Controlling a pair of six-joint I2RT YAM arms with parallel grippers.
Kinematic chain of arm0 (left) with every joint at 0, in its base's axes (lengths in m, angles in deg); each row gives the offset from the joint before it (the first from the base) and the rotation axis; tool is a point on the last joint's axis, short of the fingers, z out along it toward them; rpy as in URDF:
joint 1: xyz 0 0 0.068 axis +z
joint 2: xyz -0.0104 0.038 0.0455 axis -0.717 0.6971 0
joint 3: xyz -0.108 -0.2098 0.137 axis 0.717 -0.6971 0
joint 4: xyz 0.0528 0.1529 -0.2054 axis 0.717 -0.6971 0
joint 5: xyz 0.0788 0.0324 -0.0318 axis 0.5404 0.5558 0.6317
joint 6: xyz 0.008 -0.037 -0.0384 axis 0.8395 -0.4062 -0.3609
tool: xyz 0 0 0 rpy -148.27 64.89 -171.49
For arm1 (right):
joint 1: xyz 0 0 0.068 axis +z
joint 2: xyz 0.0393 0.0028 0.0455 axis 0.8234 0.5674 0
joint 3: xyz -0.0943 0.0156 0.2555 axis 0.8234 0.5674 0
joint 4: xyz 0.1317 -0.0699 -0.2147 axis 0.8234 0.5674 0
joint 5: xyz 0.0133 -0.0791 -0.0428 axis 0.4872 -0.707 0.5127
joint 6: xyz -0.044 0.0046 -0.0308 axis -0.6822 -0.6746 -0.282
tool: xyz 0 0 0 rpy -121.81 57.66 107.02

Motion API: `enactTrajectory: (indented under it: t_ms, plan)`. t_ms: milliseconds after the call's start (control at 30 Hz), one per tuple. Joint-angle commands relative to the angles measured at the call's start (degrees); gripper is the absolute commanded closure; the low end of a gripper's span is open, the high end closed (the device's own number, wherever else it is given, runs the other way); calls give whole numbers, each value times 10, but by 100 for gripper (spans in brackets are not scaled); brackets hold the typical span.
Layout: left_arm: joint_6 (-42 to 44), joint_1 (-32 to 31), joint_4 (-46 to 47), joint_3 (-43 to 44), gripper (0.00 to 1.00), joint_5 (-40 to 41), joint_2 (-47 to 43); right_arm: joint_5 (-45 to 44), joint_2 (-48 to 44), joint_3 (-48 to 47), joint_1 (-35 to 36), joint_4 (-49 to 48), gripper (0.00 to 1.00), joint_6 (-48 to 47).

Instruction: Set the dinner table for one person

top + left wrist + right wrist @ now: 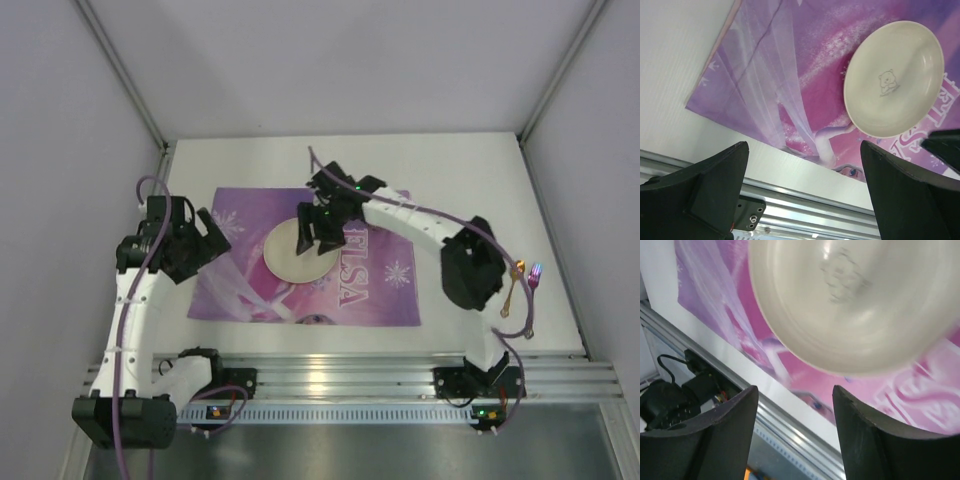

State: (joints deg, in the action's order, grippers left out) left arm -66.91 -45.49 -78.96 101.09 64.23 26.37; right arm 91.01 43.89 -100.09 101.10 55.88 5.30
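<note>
Cream plate [285, 255] on purple placemat [345, 300], right end effector [316, 236] above, cutlery [516, 283] far right

Plain pale lavender-grey panels close the space on three sides: a far wall [340, 60], a left wall [50, 200] and a right wall [600, 180] — joined at two slim aluminium posts [125, 75] in the far corners. The white dinner table [480, 170] stands between them, with a grooved silver aluminium rail [400, 455] along its near side. The light is soft and even.
</note>
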Motion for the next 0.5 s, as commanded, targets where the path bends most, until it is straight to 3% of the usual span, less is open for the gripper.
enactTrajectory:
  t_ms: [0,133,233,467]
  plan:
    - [-15,-1,64,-3,2,-44,6,-33,-210,141,-118,-18,39,-32]
    - [-27,-1,102,-33,2,-66,6,-54,-320,340,-227,-20,40,-57]
    - [-30,-1,118,-53,2,-77,16,-57,-337,405,-299,-20,44,-76]
    - [-19,-18,124,-36,2,-87,42,-57,-254,398,-368,-21,48,-108]
